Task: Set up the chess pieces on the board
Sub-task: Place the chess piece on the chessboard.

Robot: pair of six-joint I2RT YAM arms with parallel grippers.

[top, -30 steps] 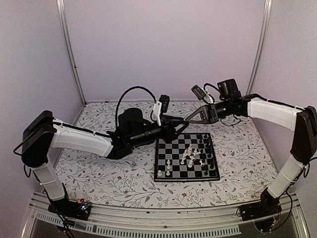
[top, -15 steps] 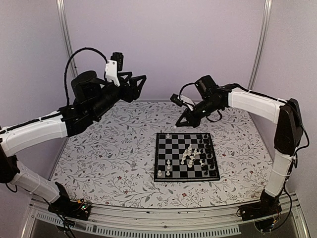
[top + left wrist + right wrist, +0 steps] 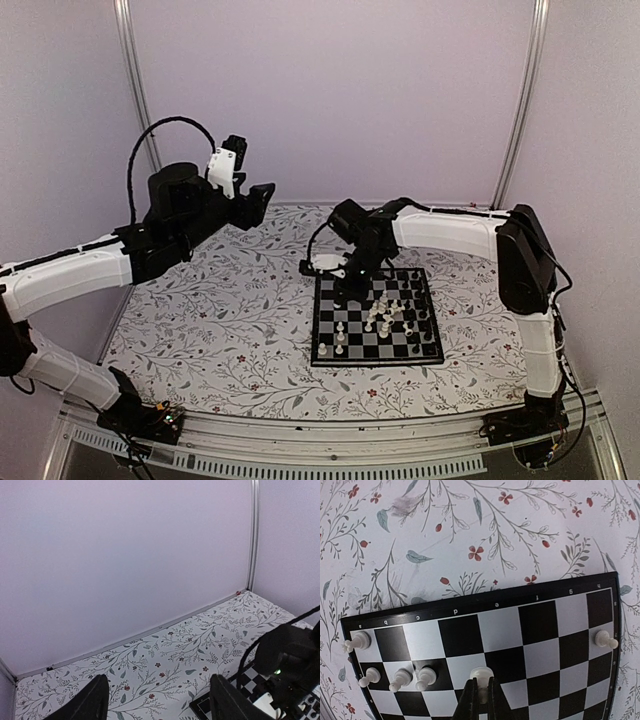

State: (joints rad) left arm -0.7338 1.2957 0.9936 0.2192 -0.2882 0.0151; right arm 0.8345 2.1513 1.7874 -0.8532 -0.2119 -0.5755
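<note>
Held white piece (image 3: 481, 672): pinched upright between the closed fingertips of the right end effector (image 3: 481, 683), over a square in the second row in from the lettered edge of the board (image 3: 330, 305). Whether its base touches the square I cannot tell.

Board lies flat on the floral desk (image 3: 220, 330), right of centre. Most of the chess pieces (image 3: 390, 312) stand bunched on its right half.

Step in hand, as I judge it: seating one white piece on its home square. The next move calls for a straight descent, a small release and a vertical lift.

Clearances:
- Three white pawns (image 3: 400, 678) stand just left of the held piece, so drift that way is the risk.
- Squares to its right are bare as far as a lone white piece (image 3: 605, 639).
- Open desk lies beyond the lettered edge.

Left end effector (image 3: 158, 676): fingers spread wide, holding nothing, raised well clear of the board.
</note>
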